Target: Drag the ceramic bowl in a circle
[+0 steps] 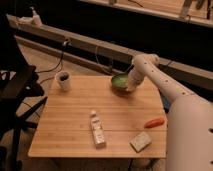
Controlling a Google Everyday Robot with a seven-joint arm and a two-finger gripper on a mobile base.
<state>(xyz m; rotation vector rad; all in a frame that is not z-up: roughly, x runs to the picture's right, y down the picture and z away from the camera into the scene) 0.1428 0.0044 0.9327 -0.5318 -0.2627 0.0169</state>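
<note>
The ceramic bowl (119, 81) is round, shallow and green. It sits on the wooden table (75, 115) near the far edge, right of centre. My gripper (131, 86) reaches down from the white arm (165, 87) onto the bowl's right rim and is shut on it. The bowl rests on the tabletop.
A small white mug (63, 80) stands at the far left of the table. A white bottle (97, 129) lies near the front middle. An orange carrot-like object (154, 122) and a pale sponge (140, 141) lie at the front right. A black chair (17, 95) stands to the left.
</note>
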